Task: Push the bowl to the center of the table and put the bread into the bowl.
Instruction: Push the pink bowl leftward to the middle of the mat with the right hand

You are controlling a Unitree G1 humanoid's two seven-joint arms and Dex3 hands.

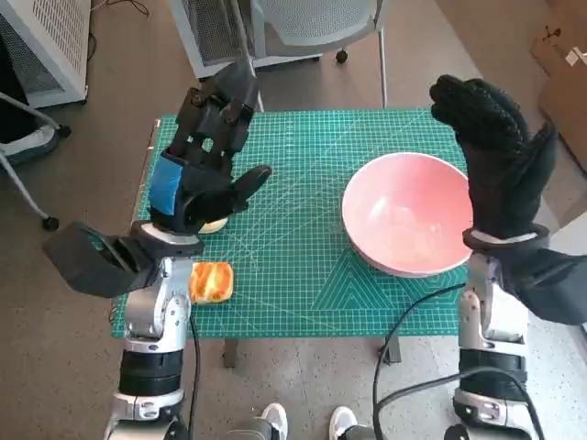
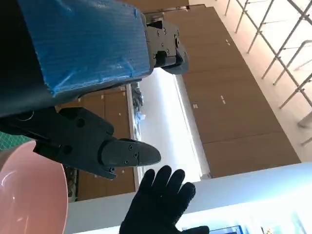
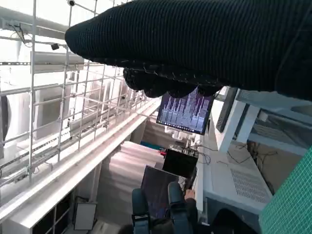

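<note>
A pink bowl (image 1: 409, 214) stands on the right side of the green mat (image 1: 303, 156); its rim (image 2: 29, 190) also shows in the left wrist view. A golden piece of bread (image 1: 211, 281) lies at the mat's front left, beside my left forearm. My left hand (image 1: 209, 147) is raised above the mat's left part, fingers apart and holding nothing. My right hand (image 1: 492, 151) is lifted upright just right of the bowl, fingers spread, empty, and apart from the bowl. The glove (image 2: 158, 204) shows in the left wrist view too.
A pale round object (image 1: 214, 225) peeks out under my left hand. An office chair (image 1: 303, 23) stands behind the table, a white cabinet (image 1: 46, 41) at the far left, cardboard boxes (image 1: 564, 55) at the far right. A person (image 3: 170, 212) sits at a monitor (image 3: 187, 109).
</note>
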